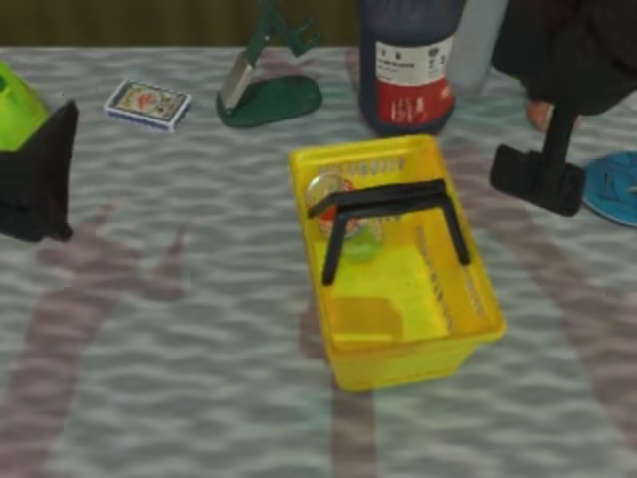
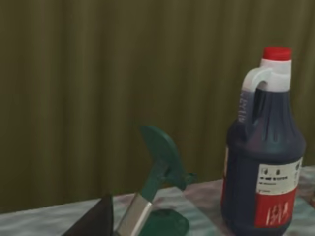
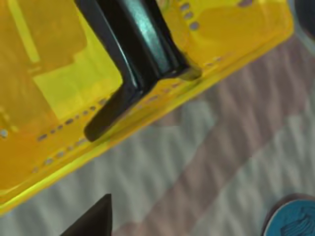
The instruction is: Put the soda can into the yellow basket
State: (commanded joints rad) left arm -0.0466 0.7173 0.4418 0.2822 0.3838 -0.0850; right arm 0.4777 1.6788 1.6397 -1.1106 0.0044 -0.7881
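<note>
The soda can [image 1: 360, 237] lies inside the yellow basket [image 1: 398, 368] at its far left corner, partly under the raised black handle [image 1: 383, 197]. Red-and-white and lime-green parts of the can show. My right gripper [image 1: 537, 181] hangs to the right of the basket, apart from it, open and holding nothing. Its wrist view shows one dark fingertip [image 3: 98, 219], the basket's wall [image 3: 236, 29] and the handle [image 3: 138, 44]; the can is hidden there. My left gripper [image 1: 45, 179] is parked at the table's left edge, open and empty.
A large dark-blue bottle [image 1: 408, 75] stands just behind the basket and also fills the right of the left wrist view, bottle [image 2: 263, 167]. A green stand [image 1: 269, 95], a card box [image 1: 147, 104], a lime-green object [image 1: 15, 105] and a blue disc [image 1: 615, 184] ring the table.
</note>
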